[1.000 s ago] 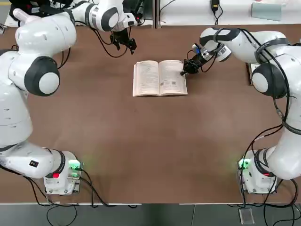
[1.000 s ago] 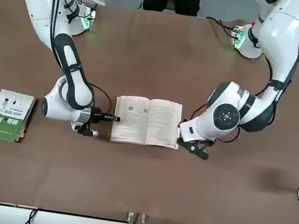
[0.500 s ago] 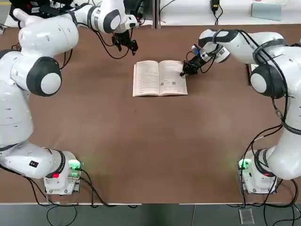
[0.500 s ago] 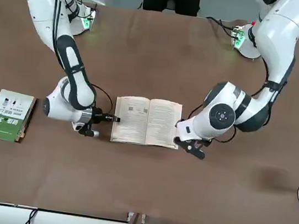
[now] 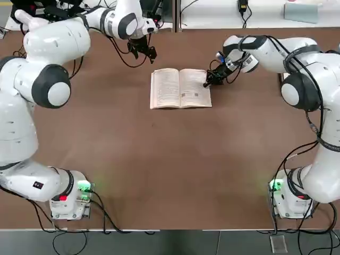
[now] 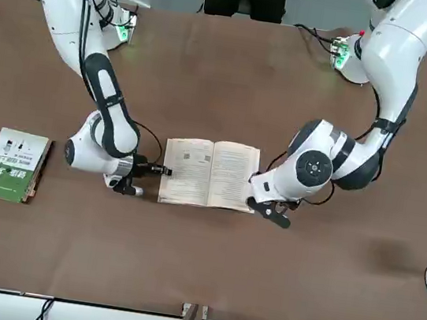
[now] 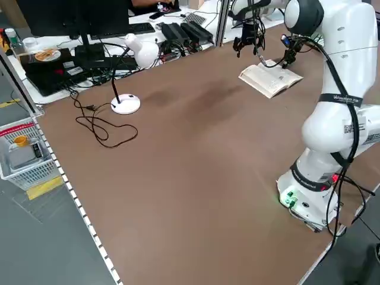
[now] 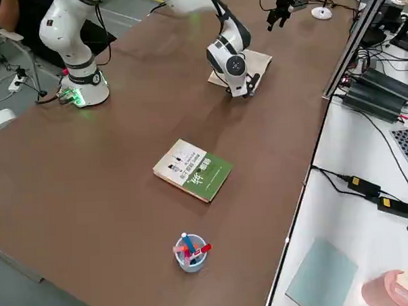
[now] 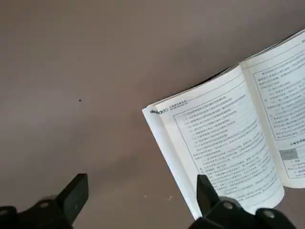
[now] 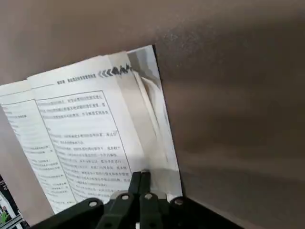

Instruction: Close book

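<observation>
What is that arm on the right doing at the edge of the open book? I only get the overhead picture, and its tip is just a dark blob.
Observer: Its wrist camera shows the right arm's jaws shut tight together, holding nothing, with their tip at the outer page edge of the open cream-paged paperback book.
Visitor: And the other arm?
Observer: From its wrist camera, the left arm's jaws stand wide open and empty above the brown table, just off the book's corner.
Visitor: Is anything hidden from me?
Observer: Yes. The right side camera shows a closed, thicker green-and-white book lying flat farther out on the robot's right. In your view that arm largely covers it.
</observation>
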Robot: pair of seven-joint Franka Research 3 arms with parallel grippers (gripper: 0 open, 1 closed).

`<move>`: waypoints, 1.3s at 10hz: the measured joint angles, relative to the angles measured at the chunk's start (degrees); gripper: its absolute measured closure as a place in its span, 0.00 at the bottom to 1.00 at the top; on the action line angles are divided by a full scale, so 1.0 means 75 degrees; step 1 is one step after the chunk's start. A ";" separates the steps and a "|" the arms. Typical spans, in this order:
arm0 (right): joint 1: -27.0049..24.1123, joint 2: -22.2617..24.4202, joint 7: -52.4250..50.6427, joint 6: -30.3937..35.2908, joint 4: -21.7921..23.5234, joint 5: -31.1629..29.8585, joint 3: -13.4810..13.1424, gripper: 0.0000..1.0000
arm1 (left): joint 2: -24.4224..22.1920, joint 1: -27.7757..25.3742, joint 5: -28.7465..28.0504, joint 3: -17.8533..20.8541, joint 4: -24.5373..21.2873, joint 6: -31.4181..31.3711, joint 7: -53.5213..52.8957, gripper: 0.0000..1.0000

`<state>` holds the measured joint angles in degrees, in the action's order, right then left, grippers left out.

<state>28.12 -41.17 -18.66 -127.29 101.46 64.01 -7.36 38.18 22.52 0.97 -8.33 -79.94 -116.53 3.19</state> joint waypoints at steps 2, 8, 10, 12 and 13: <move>0.0001 0.0000 -0.0005 -0.0003 0.0000 0.0000 0.0000 0.99 | 0.0032 0.0070 0.0000 -0.0007 0.0000 -0.0126 0.0000 0.00; 0.0015 0.0000 -0.0009 -0.0040 0.0006 0.0000 0.0001 0.99 | 0.0120 0.0426 0.0000 -0.0025 0.0001 -0.0394 -0.0113 0.00; 0.0017 0.0000 -0.0012 -0.0045 0.0006 0.0000 0.0001 0.99 | 0.0135 0.0550 0.0000 -0.0026 0.0001 -0.0511 -0.0498 0.00; 0.0018 0.0001 -0.0014 -0.0047 0.0006 0.0000 0.0000 0.99 | 0.0209 0.0576 0.0000 -0.0023 0.0001 -0.0812 -0.1311 0.00; 0.0019 0.0001 -0.0014 -0.0049 0.0007 0.0000 0.0000 0.99 | 0.0285 0.0567 0.0000 -0.0010 0.0001 -0.1047 -0.1897 0.00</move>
<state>28.26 -41.17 -18.77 -127.65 101.51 64.01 -7.35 40.31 26.77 0.97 -8.40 -79.93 -124.38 -11.03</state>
